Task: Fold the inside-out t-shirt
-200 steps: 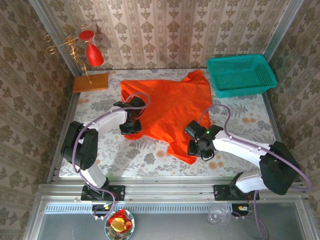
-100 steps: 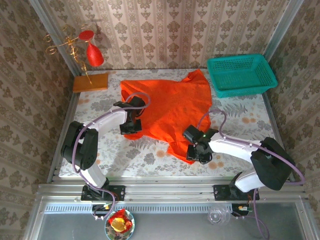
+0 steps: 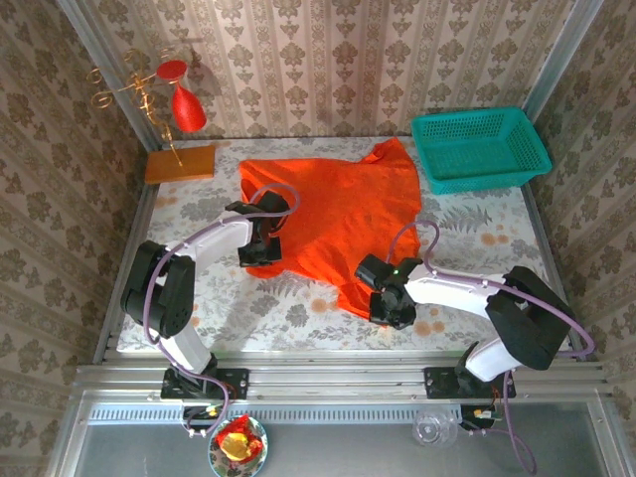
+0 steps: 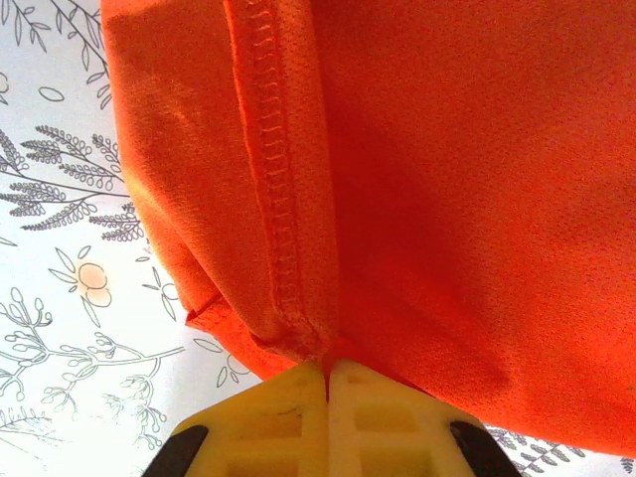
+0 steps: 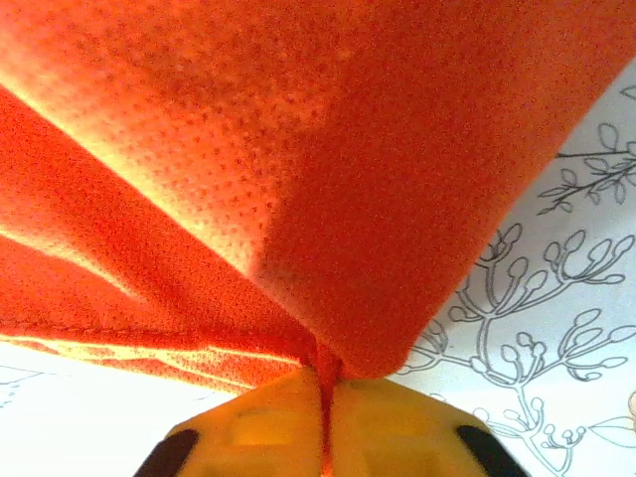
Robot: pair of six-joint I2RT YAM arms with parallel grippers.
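Left arm (image 3: 204, 241) and right arm (image 3: 459, 289) had white links, black joints and black bases (image 3: 204, 382). A lavender cable (image 3: 266, 189) ran in loops along each arm. A small green light (image 3: 396, 266) was lit near the right wrist. Left fingers (image 4: 288, 417) were pale yellow with moulded rectangular recesses and black side pieces. Right fingers (image 5: 268, 427) looked deeper yellow.
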